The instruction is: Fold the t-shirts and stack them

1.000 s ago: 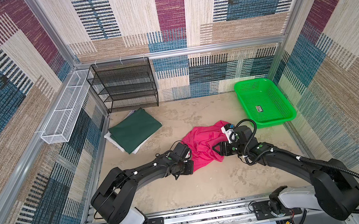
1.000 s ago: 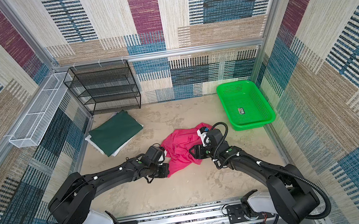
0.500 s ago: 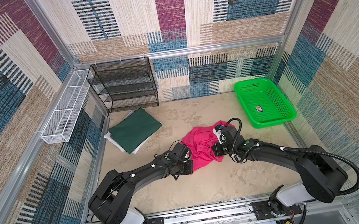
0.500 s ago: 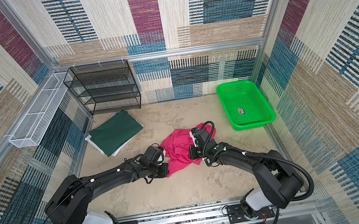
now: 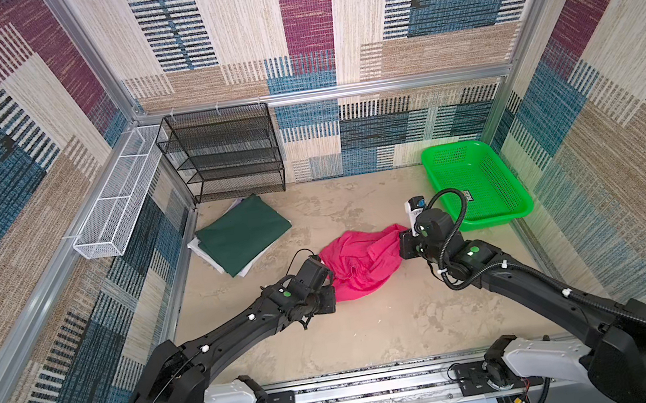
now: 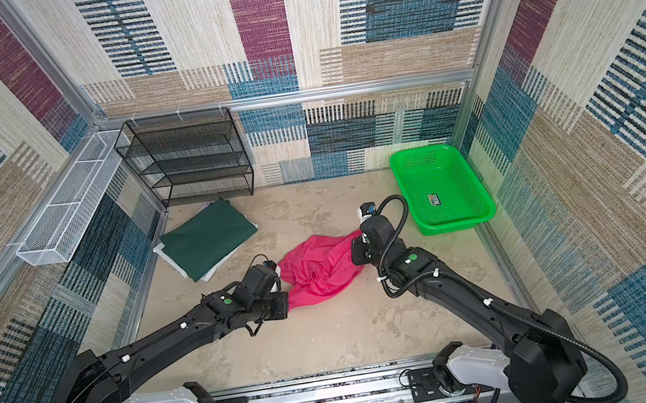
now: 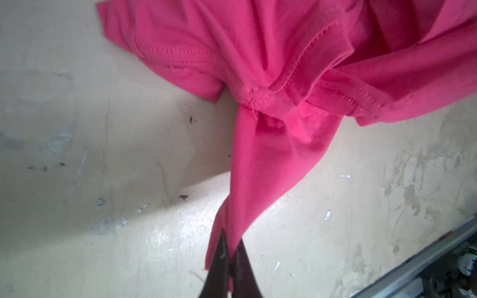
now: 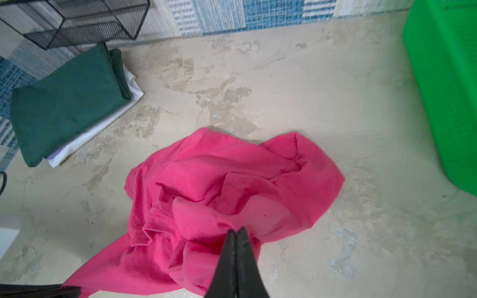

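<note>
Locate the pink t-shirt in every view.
Top view: pink t-shirt crumpled near the centre.
Top view: pink t-shirt near the centre too.
Left wrist: it trails from the shut left gripper.
Right wrist: mid-picture, at the shut right gripper.
Landmark: dark green t-shirt, in all but the left wrist view.

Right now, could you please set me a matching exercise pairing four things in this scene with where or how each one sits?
1 pink t-shirt
2 dark green t-shirt
3 green plastic basket
4 black mesh rack

A beside the right wall
B folded, on white cloth
C crumpled, pinched by left tool and right tool
D against the back wall

Pairs: 1-C, 2-B, 3-A, 4-D
</note>
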Robot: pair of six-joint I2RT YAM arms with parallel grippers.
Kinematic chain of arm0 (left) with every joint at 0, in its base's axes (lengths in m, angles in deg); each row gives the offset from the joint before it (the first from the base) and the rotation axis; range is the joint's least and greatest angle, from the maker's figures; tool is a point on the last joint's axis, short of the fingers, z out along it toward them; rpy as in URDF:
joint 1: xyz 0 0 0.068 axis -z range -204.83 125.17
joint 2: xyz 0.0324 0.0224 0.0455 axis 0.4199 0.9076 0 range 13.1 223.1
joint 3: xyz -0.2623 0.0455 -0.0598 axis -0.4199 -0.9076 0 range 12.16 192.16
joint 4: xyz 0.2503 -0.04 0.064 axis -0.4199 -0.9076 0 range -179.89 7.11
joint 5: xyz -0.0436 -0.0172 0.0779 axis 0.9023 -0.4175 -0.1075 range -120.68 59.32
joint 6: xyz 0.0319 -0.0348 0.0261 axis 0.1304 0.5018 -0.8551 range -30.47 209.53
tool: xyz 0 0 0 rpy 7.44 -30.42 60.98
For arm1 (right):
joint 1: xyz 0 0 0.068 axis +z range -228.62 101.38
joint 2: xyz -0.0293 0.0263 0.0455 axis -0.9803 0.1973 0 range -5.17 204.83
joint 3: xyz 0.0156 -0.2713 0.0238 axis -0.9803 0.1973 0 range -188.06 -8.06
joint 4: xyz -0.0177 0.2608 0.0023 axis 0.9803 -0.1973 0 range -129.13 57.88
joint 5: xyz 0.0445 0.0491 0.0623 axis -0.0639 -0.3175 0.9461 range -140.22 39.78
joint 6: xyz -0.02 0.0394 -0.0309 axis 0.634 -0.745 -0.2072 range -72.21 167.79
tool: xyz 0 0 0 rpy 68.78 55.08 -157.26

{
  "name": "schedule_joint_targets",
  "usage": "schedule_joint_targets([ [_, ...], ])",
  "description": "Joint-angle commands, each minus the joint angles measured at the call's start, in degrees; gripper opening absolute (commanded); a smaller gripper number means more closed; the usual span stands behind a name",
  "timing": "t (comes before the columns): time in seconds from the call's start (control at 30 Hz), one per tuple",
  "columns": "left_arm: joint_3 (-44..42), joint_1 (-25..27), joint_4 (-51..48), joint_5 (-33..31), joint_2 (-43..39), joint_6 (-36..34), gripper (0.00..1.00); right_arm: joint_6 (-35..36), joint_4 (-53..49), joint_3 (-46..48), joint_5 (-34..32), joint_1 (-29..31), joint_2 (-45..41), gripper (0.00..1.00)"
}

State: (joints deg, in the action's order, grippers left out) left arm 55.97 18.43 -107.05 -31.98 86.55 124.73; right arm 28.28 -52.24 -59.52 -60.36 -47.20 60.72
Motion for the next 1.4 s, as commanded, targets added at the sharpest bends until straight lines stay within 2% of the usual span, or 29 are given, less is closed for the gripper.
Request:
schedule_joint_targets([
  [0.0,-0.2,0.1,-3.1,-4.0,-2.3,0.3,0.0,1.9,-2.8,-3.9,-3.7,-0.2,-3.8,0.0],
  [0.23,0.8,0.1,-3.8,-4.9,-6.2,-2.2,0.0,10.6,-3.7,-17.5,-7.7,-0.2,-7.9,0.0],
  [0.43,6.3,-0.7,-6.2,-9.2,-7.2,-5.3,0.0,16.1,-5.3,-35.7,-9.3,-0.2,-3.4,0.0],
  [0.53,9.3,-3.1,-3.9,-9.5,-6.1,-7.5,0.0,18.1,-4.5,-43.0,-9.1,-0.2,-1.8,0.0],
  [0.67,20.4,-9.5,2.6,0.9,5.4,-11.0,0.0,21.2,-4.9,-53.8,-9.0,-0.2,2.9,0.0],
  [0.87,53.2,-10.8,-1.9,11.9,29.9,-14.4,0.0,24.9,-9.1,-73.6,-7.3,-0.2,13.7,0.0],
  [0.93,58.6,-11.2,-0.9,14.2,33.1,-13.0,0.0,24.9,-12.2,-81.8,-4.6,-0.2,18.1,0.0],
  [1.03,54.2,-12.1,6.3,16.1,31.8,-9.0,0.02,22.6,-14.9,-87.7,3.0,-0.3,22.8,0.0],
  [1.13,42.5,-13.8,7.4,15.2,26.7,-7.1,0.62,18.9,-13.4,-81.6,10.8,-0.1,24.2,0.0],
  [1.2,30.1,-15.7,11.7,14.1,19.8,-6.0,0.78,16.0,-9.7,-73.2,15.1,0.0,23.8,0.0],
  [1.27,17.7,-17.9,14.3,13.0,10.6,-5.8,0.79,12.9,-3.1,-62.3,19.4,0.2,22.8,0.0],
  [1.37,8.4,-19.0,7.1,9.3,-2.3,-8.8,0.8,8.2,7.2,-49.2,24.7,1.0,23.4,0.0],
])
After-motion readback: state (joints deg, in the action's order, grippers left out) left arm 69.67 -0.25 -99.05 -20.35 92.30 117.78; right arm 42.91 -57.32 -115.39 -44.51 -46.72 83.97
